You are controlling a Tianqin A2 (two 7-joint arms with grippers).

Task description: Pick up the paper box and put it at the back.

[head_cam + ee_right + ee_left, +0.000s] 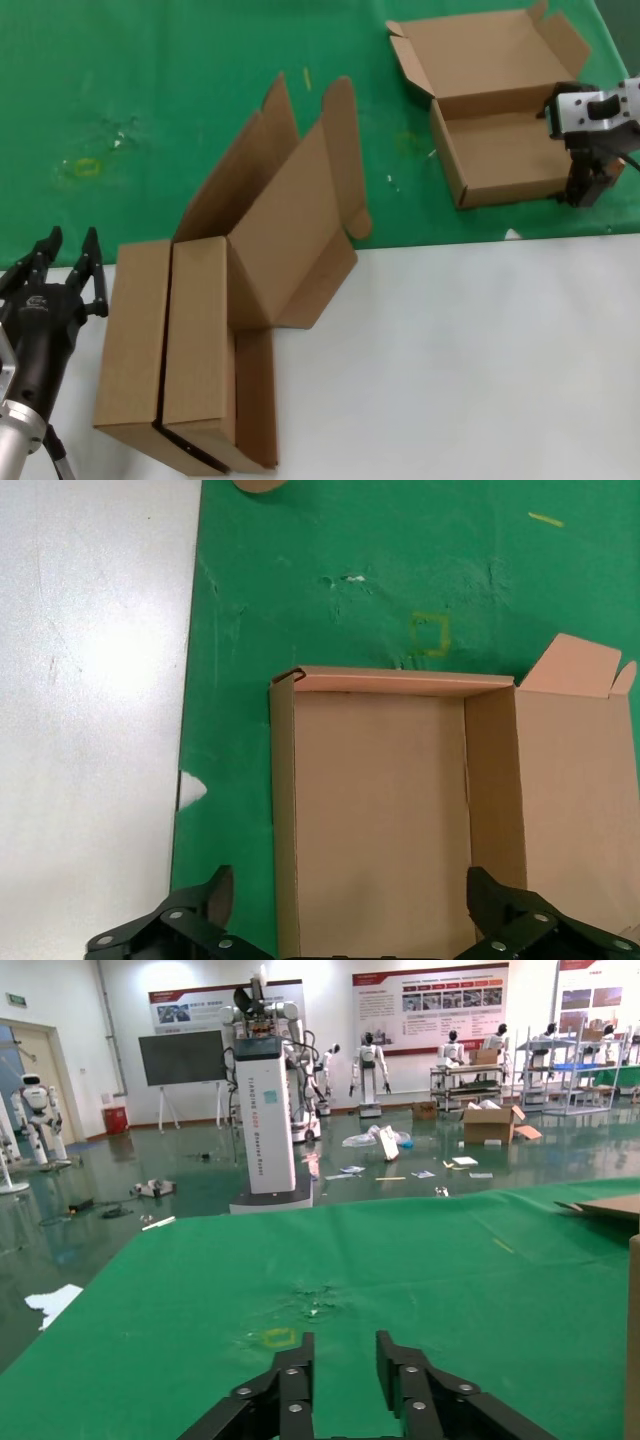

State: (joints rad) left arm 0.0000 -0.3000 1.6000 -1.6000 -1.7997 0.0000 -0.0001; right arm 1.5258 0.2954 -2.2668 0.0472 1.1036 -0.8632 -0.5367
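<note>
Three brown boxes in all. One box (500, 115) lies open on the green cloth (150, 90) at the back right corner. Two boxes (135, 345) (205, 340) stand side by side at the front left of the white desk (450, 360), lids raised. Two grippers: left (62, 250), right (585, 185).

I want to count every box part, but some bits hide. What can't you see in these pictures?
- Head view: the right gripper covers part of the open paper box's right wall.
- Head view: the side-by-side boxes hide what lies under them, and the left arm is cut off by the edge.
- Right wrist view: the box's near end runs off the picture.
</note>
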